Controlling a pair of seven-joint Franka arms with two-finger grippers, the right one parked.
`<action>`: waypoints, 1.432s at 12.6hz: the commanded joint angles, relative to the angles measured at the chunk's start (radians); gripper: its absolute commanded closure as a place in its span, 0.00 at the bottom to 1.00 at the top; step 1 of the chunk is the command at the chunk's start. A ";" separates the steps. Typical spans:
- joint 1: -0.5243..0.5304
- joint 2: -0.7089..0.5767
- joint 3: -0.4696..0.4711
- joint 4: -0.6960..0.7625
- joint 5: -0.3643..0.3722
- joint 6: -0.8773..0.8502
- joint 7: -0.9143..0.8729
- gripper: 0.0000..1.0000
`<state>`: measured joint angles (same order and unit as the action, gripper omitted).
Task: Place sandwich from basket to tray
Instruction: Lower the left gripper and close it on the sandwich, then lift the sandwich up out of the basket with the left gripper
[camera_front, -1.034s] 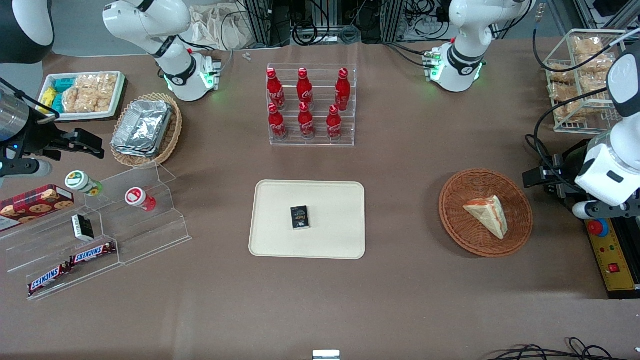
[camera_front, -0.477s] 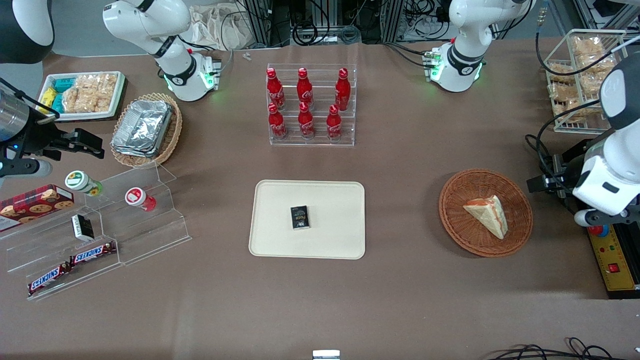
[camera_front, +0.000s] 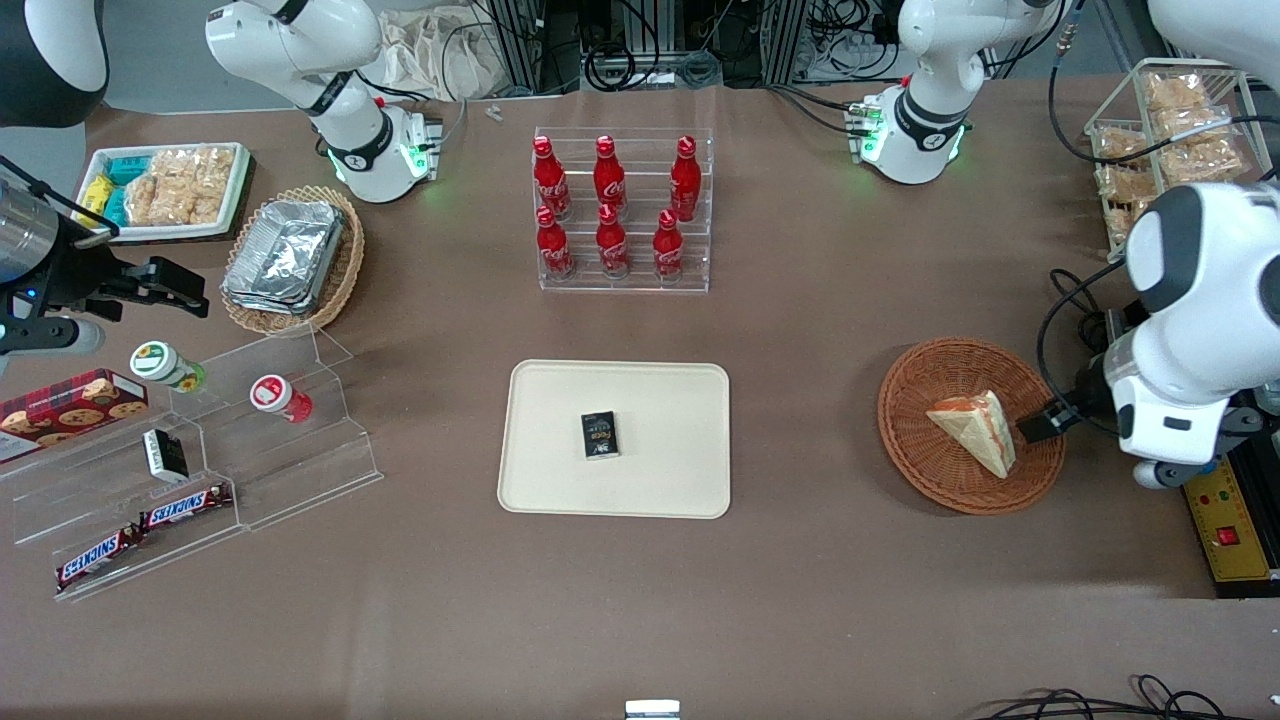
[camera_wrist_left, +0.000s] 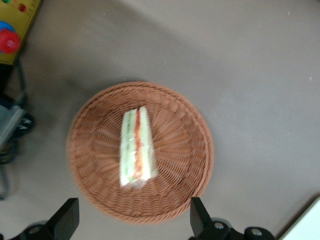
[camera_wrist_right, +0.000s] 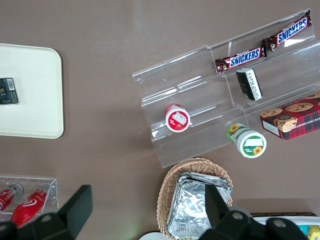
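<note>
The sandwich (camera_front: 975, 432), a pale wedge with orange-pink and green layers on its cut edge, lies in the round reddish-brown basket (camera_front: 905, 400) toward the working arm's end of the table. In the left wrist view the sandwich (camera_wrist_left: 136, 149) sits in the middle of the basket (camera_wrist_left: 192, 150). My gripper (camera_front: 1040, 425) hovers above the basket's rim, beside the sandwich and clear of it. Its fingers (camera_wrist_left: 197, 217) stand wide apart, so my gripper (camera_wrist_left: 132, 222) is open and holds nothing. The cream tray (camera_front: 665, 400) lies at the table's middle.
A small black box (camera_front: 600, 435) lies on the tray. A clear rack of red bottles (camera_front: 610, 215) stands farther from the front camera than the tray. A wire rack of snack bags (camera_front: 1165, 150) and a yellow control box (camera_front: 1225, 525) stand near the working arm.
My arm has come down, with little sideways movement, and the gripper now hangs over the basket's rim beside the sandwich. Sandwich, basket and tray have not moved.
</note>
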<state>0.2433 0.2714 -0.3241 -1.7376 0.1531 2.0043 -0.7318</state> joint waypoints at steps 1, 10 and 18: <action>0.013 -0.014 0.002 -0.159 -0.006 0.178 -0.131 0.00; 0.028 0.066 0.046 -0.350 0.003 0.393 -0.169 0.00; 0.027 0.112 0.057 -0.335 0.002 0.410 -0.175 1.00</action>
<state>0.2623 0.3799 -0.2611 -2.0715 0.1532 2.3981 -0.8898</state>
